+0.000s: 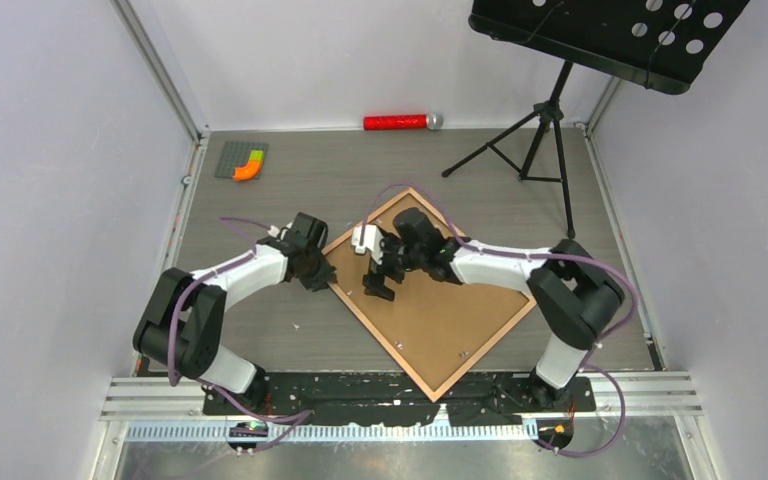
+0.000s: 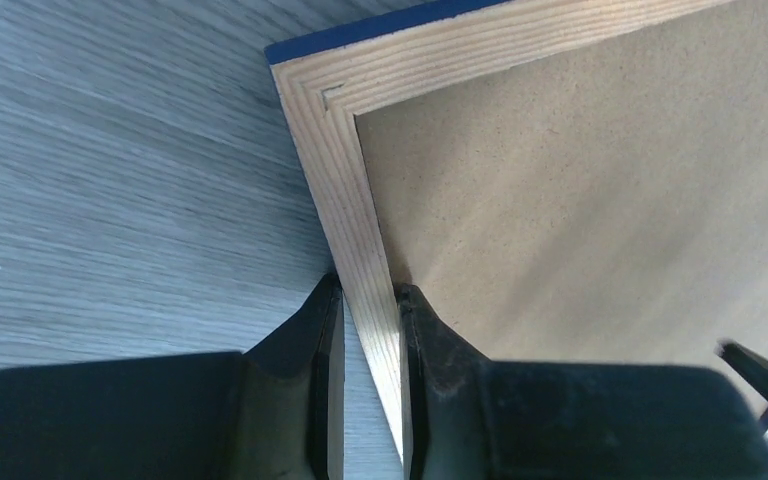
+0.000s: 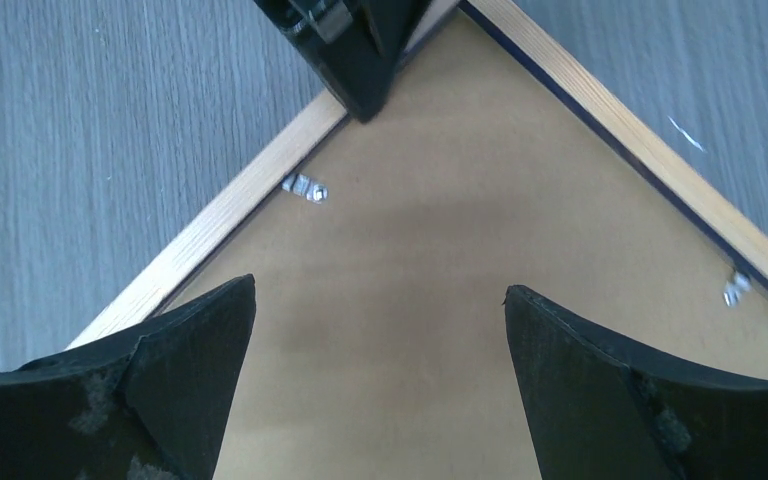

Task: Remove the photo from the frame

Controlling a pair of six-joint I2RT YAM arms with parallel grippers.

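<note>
Frame (image 2: pixel 332 160) rail sits pinched in left hand (image 2: pixel 370 295); right hand (image 3: pixel 380 290) gapes wide above backing board (image 3: pixel 480 180).

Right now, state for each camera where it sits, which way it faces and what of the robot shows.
Top external: above and behind the arms, looking down; both arms show, left gripper shut on the blue-edged wooden picture frame, right gripper open over its brown backing board.
Left wrist: rides that wrist, looking along its fingers at the frame's rail.
Right wrist: rides that wrist, looking down on the backing between its spread fingers.
Shared: both wrist views show the left gripper.
</note>
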